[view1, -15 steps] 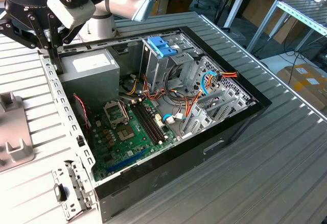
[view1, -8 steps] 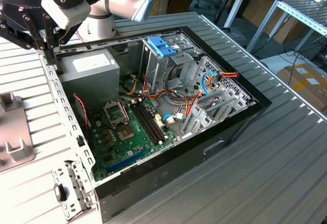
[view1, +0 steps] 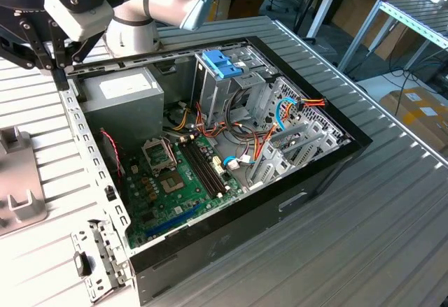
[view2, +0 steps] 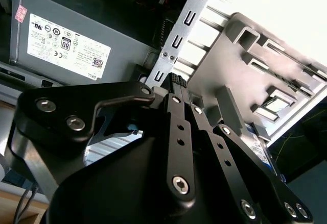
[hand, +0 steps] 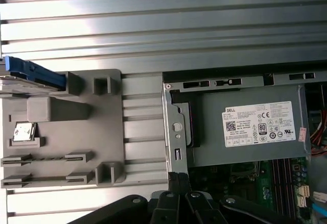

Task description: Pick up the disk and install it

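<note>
While my black claw (view2: 176, 79) hangs narrow and empty, the flat grey-metal, blue-railed disk (hand: 36, 74) sits untouched on a grey plastic rack (hand: 102, 132) beside it, so I count nothing done.

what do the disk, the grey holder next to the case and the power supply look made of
The disk looks like dull grey metal with a glossy blue plastic rail. The holder is matte grey with moulded ribs and slots, probably plastic. The power supply seems satin grey sheet metal, with folded edges and a paper label.
</note>
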Controlling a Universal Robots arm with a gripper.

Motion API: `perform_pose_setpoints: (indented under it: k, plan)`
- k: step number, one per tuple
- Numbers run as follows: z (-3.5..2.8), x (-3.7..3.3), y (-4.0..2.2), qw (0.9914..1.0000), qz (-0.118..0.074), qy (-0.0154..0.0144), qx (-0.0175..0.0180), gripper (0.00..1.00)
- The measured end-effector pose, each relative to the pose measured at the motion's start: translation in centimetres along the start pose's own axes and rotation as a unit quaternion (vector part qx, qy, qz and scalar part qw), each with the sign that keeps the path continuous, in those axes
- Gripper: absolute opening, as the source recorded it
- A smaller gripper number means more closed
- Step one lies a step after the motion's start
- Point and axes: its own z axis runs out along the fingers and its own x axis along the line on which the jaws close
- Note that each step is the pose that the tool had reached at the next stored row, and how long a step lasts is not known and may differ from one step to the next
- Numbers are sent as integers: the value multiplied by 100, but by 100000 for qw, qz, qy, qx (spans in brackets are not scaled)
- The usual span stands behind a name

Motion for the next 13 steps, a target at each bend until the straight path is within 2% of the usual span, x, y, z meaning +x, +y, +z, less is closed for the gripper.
perform_pose_setpoints:
  k: [13]
  plan:
    - [-2, 138, -10, 100000, -2, 0, 0, 11]
